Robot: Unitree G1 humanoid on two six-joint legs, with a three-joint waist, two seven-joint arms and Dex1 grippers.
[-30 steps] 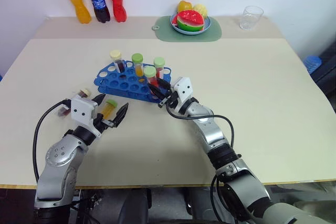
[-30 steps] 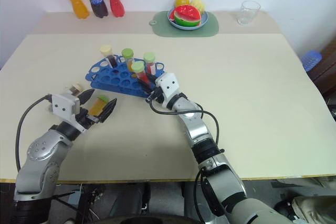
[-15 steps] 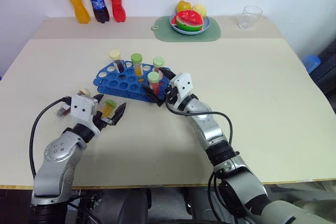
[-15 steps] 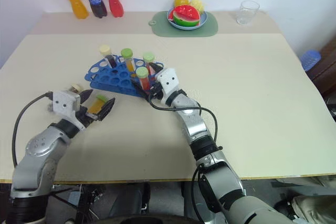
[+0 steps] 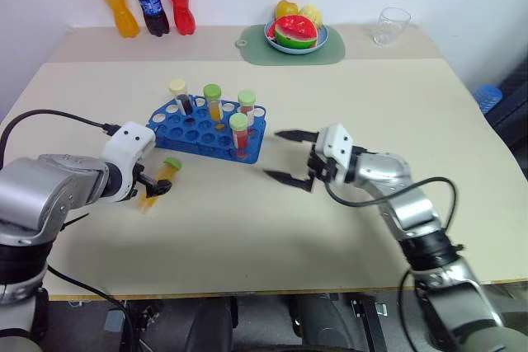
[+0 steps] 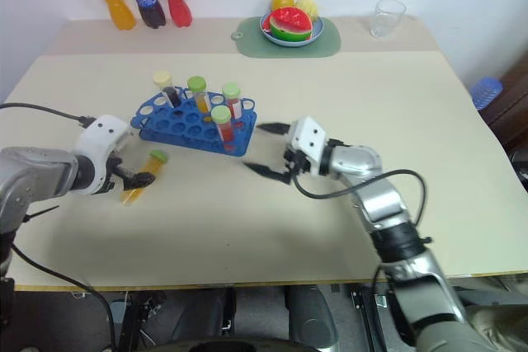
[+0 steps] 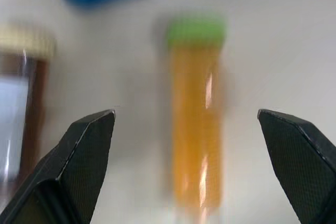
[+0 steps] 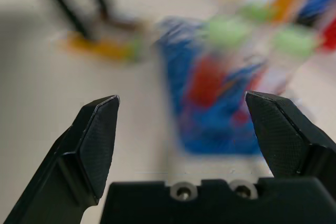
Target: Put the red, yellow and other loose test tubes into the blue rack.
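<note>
The blue rack (image 5: 198, 131) stands left of the table's middle. Several capped test tubes stand in it: a dark one (image 5: 179, 95), an orange one (image 5: 214, 100) and two red ones (image 5: 247, 106) (image 5: 240, 131). A loose yellow test tube (image 5: 162, 177) with a green cap lies on the table in front of the rack. My left gripper (image 7: 184, 119) points down at it, open, with one finger on each side. A dark brown tube (image 7: 21, 103) with a cream cap lies beside the yellow one. To the right of the rack, my right gripper (image 5: 285, 157) stands open and empty, facing it.
Three soda bottles (image 5: 148, 2) stand at the back left. A light blue plate of fruit (image 5: 322, 37) sits on a green mat at the back, with a clear glass (image 5: 393, 26) to its right. Bare tabletop spreads in front and to the right.
My right gripper has opened, left a red tube standing in the rack's near right corner and drawn back to the right. My left gripper has tipped downward over the yellow tube.
</note>
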